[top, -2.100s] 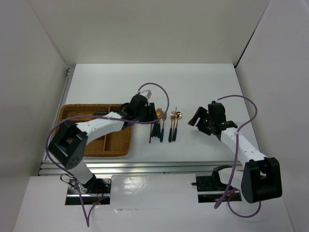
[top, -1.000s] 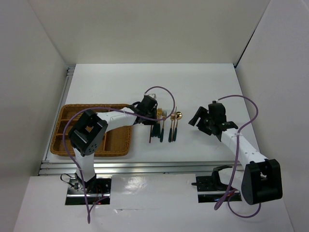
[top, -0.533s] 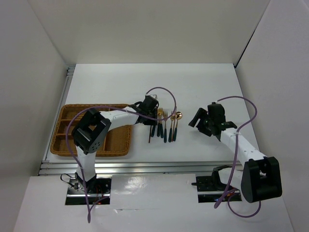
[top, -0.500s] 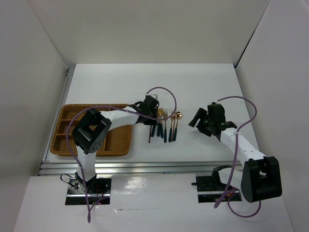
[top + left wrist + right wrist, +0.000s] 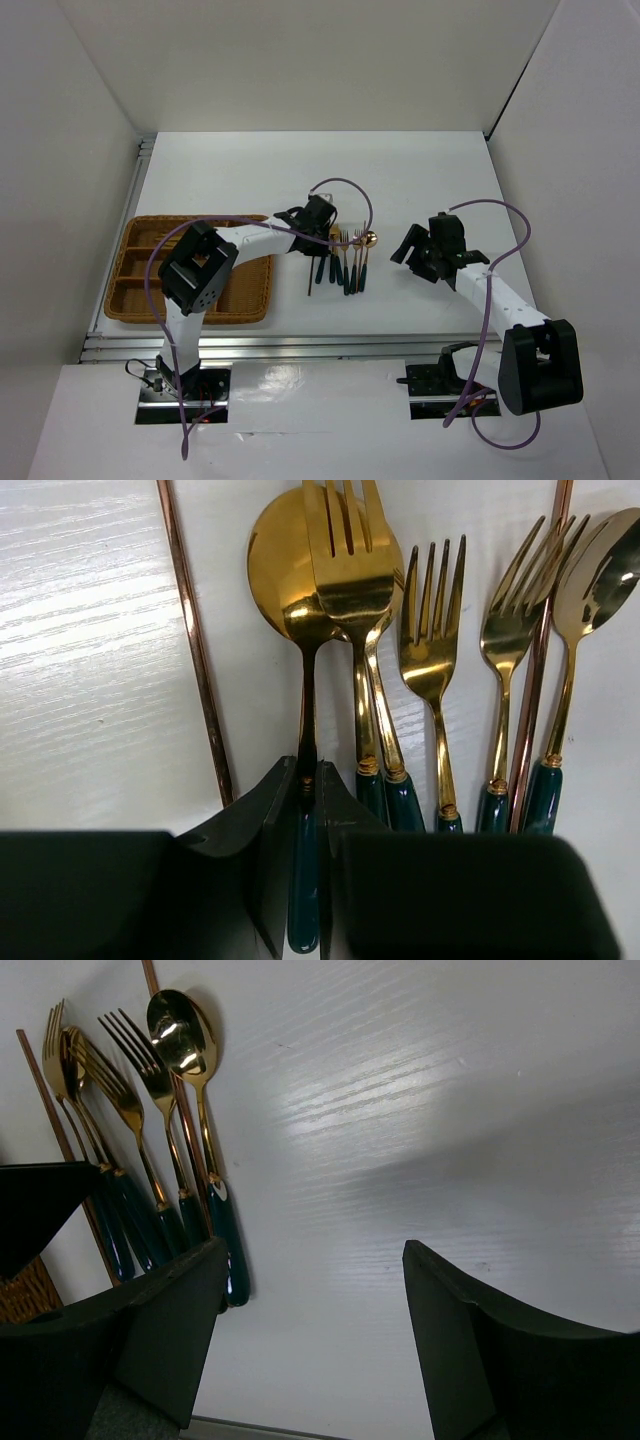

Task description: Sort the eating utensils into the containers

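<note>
Pinching the dark green handle of a gold-headed spoon (image 5: 280,565), the left gripper (image 5: 307,780) is pictured over the row of gold-and-green eating utensils (image 5: 345,265) laid on the white table (image 5: 420,180). Handles are pointed toward the near edge. The brown woven wicker tray (image 5: 118,300) is placed leftward, nearer this arm. The right gripper (image 5: 312,1260) is held spread and empty.

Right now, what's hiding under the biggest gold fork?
A round gold spoon lies under the fork. The fork covers the right side of its bowl, so that part cannot be seen.
</note>
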Tool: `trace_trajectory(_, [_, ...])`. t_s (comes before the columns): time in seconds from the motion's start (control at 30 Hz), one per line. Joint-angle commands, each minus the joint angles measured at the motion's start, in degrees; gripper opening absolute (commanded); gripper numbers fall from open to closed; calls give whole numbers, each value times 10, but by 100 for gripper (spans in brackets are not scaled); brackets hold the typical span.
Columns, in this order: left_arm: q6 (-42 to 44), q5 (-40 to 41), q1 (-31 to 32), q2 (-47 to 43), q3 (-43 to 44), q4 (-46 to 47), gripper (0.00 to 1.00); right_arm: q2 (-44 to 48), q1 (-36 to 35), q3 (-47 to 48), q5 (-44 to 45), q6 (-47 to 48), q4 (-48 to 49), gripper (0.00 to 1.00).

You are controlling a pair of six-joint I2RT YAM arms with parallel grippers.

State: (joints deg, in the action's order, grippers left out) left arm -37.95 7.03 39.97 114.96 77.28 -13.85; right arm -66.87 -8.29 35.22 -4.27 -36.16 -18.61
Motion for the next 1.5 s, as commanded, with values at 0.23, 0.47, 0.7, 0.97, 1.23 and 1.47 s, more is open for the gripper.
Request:
trace_trajectory(0.23, [-28,15,-9,-102,-40,7,19,0,4,-9,8,6,21,78])
trace_trajectory(0.47, [-72,-3,-51,-220,-103,32,19,5,4,-9,8,6,21,78])
trace_trajectory(0.7, [-202,77,-95,-359,-214,56,19,5,4,-14,3,0,21,78])
trace_trajectory(0.97, [-374,204,-198,-537,-359,16,24,0,4,-14,-9,0,26,78])
trace_trajectory(1.23, [-497,288,-283,-626,-387,-88,24,0,4,-14,-9,0,26,78])
trace_trajectory(1.47, [-558,300,-345,-581,-365,-156,24,-12,4,-14,-14,6,31,78])
